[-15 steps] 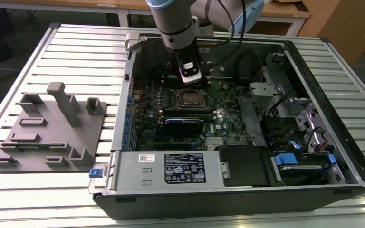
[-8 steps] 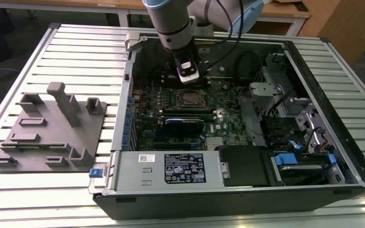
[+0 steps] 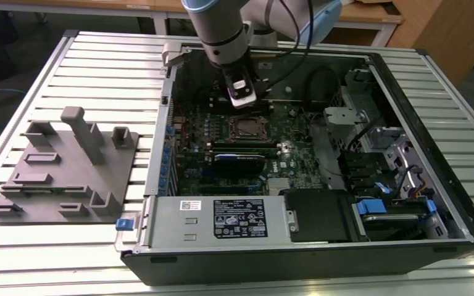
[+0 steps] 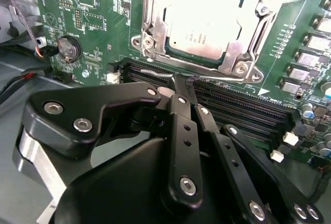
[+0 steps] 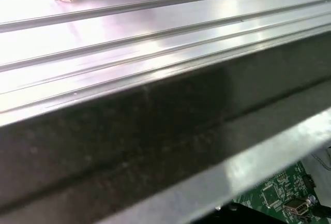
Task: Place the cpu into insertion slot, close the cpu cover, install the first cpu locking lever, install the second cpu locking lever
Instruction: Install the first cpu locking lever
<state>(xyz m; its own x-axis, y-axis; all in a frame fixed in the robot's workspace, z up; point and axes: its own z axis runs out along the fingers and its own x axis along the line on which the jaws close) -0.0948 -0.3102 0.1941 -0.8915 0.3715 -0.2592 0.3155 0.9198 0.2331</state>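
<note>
- While its black fingers (image 4: 181,125) meet narrowly at the tips, the tool (image 4: 187,83) hangs over the memory slots (image 4: 243,111), holding nothing.
- Just beyond, the cpu (image 4: 204,25) sits in the insertion slot (image 4: 155,27), the cpu cover (image 4: 235,53) down around it.
- Green motherboard (image 3: 220,166) lies inside the open computer case (image 3: 434,185) on the table (image 3: 97,68).

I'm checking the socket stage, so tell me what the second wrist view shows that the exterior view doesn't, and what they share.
Second wrist view alone: the cpu seated in the slot, the cover closed over it, a thin lever along the socket's edge, and the gripper with its fingers closed together beside that lever.

Exterior view alone: the whole open case, the grey fixture on the table, and the arm reaching in.

Shared: the green board with its socket and the black memory slots.
</note>
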